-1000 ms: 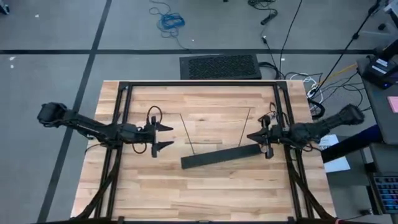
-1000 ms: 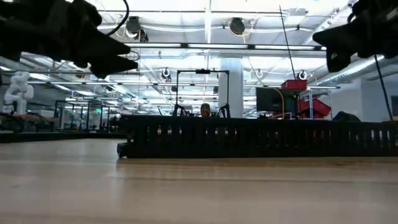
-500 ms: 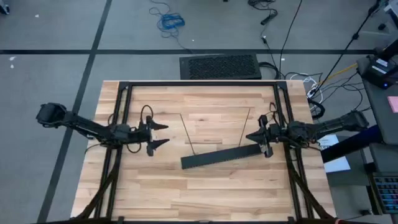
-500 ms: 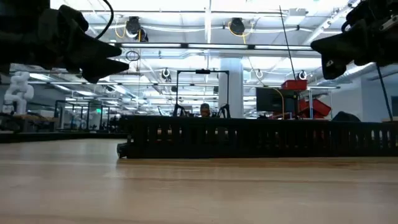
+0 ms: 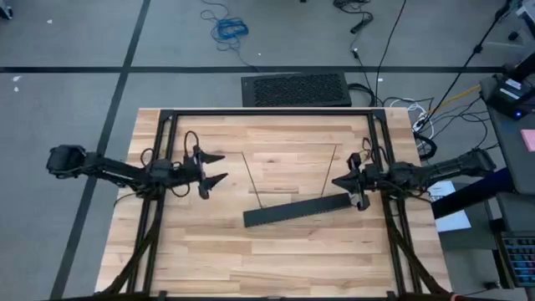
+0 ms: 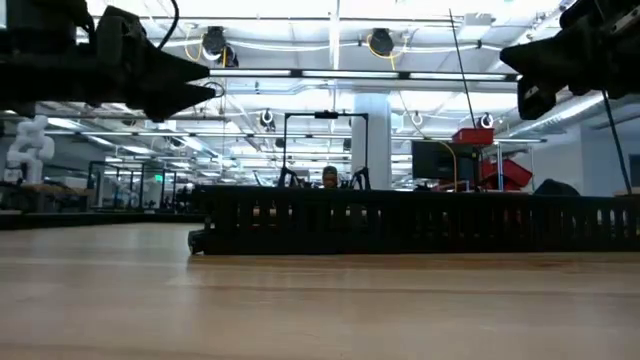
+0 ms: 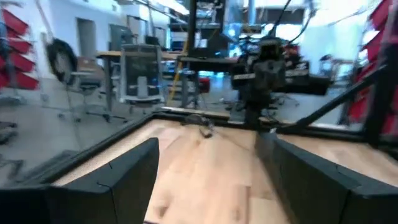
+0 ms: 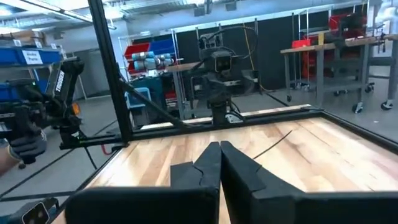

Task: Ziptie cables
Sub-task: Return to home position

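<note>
Left pincer (image 5: 219,167): held above the left part of the table (image 5: 276,259), tips pointing right. Fingers are spread wide with nothing between them. The left wrist view agrees: two dark, blocky fingers (image 7: 127,180) stand far apart with only bare wood between.

Right pincer (image 5: 336,183): above the right part of the table, just on the far side of the duct's right end, tips pointing left. Fingers are pressed together and hold nothing. In the right wrist view the fingers (image 8: 208,165) meet edge to edge in a narrow wedge.

Cable duct (image 5: 292,211): long black bar lying flat at mid-table, slightly skewed, with the left end nearer and the right end farther. From above its top is a plain closed dark face. In the low view its side wall (image 6: 400,222) is a comb-like row of slots.

Cables: hidden in every view, and the inside of the duct cannot be seen.

Zipties (image 5: 252,177): two very thin, dark, straight strips on the wood on the far side of the duct, left one as marked, right one (image 5: 332,171). They lean toward each other as they approach the duct. Whether they touch it cannot be told.

Table: pale plank wood with visible grain, edged by black metal rails (image 5: 267,113).
</note>
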